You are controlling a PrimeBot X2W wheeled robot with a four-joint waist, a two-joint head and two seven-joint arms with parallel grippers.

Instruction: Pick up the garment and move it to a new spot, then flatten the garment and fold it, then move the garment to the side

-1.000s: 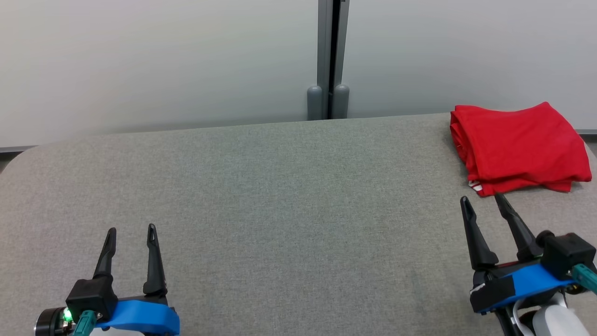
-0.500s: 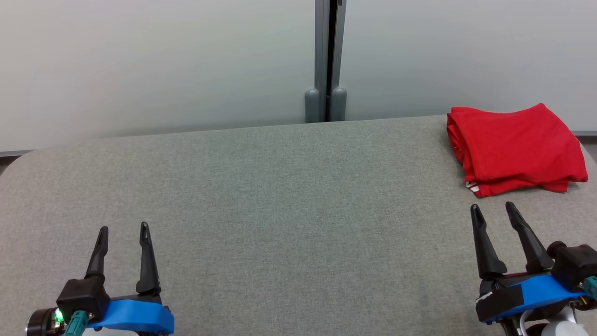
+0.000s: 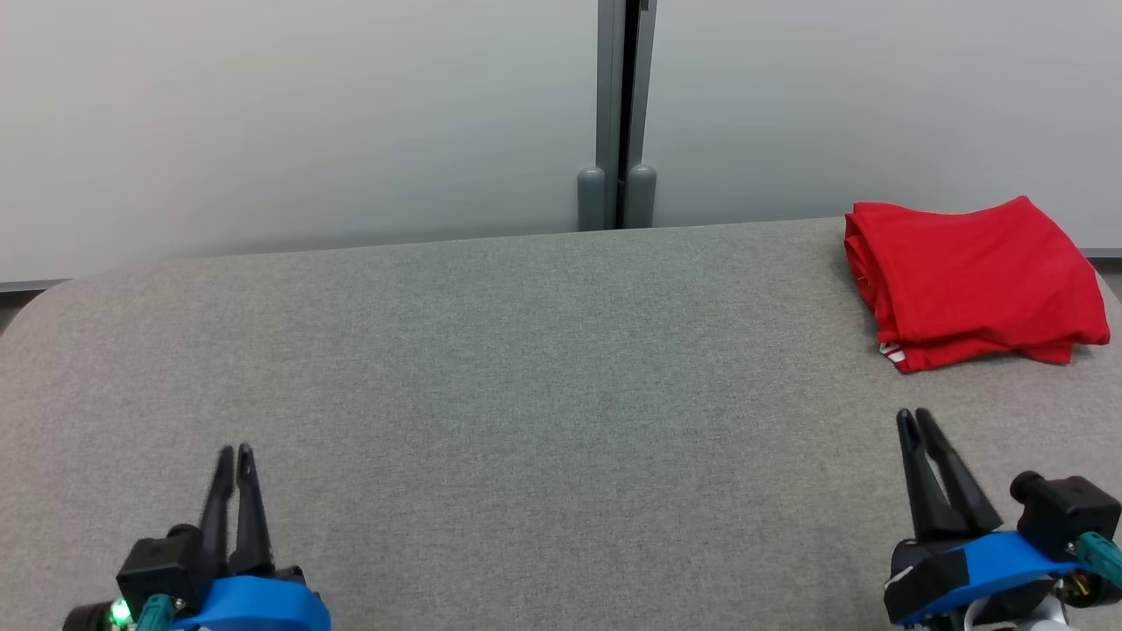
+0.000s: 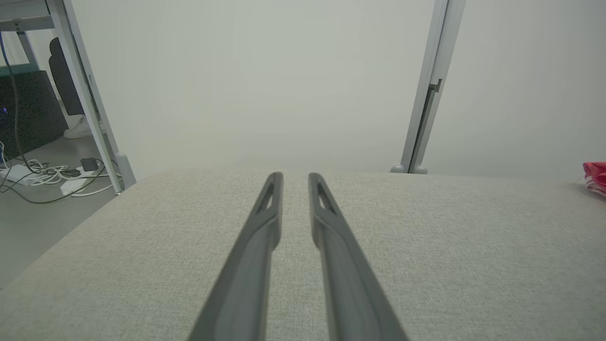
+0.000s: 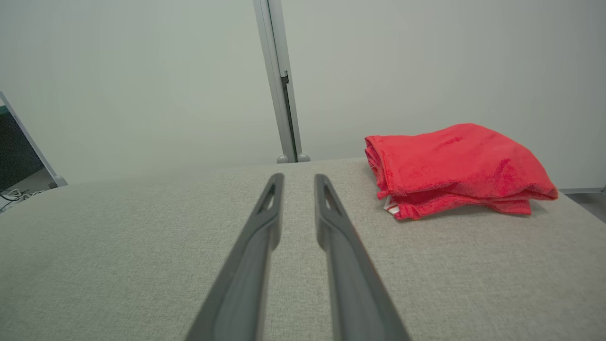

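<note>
Garment [image 3: 973, 280]: red, folded into a flat stack of several layers. It lies on the grey fabric-topped desk [image 3: 561, 350] at about 2 o'clock in the head view, close to the far edge and the right-hand end. The folded edge faces 9 o'clock and the loose layered edges face 5 o'clock. I note a small white patch [image 3: 892, 350] at the stack's near corner, at its 7 o'clock. Both hands are clear of it.

Left hand [image 3: 236, 451]: I see it at 7 o'clock in the head view, low over the desk, fingers pointing to 12. The two dark fingers are drawn together with the tips nearly meeting, gripping nothing. The left wrist view shows just a narrow slit between them. In that view a red sliver of the garment sits at the 3 o'clock edge, well apart from this hand.

Right hand [image 3: 912, 416]: at 5 o'clock in the head view, fingers leaning slightly toward 11. It is likewise closed to a thin gap and empty. Its tips are near the garment's near edge but apart from it, with grey desk showing between. In the right wrist view I read the garment at 2 o'clock of the fingertips.

Background: a pale partition wall [image 3: 263, 114] stands behind the desk, with a grey post [image 3: 618, 114] at 12 o'clock. The left wrist view shows cables [image 4: 42, 175] on the floor [image 4: 28, 213] beyond the desk's left end, at 9 o'clock.
</note>
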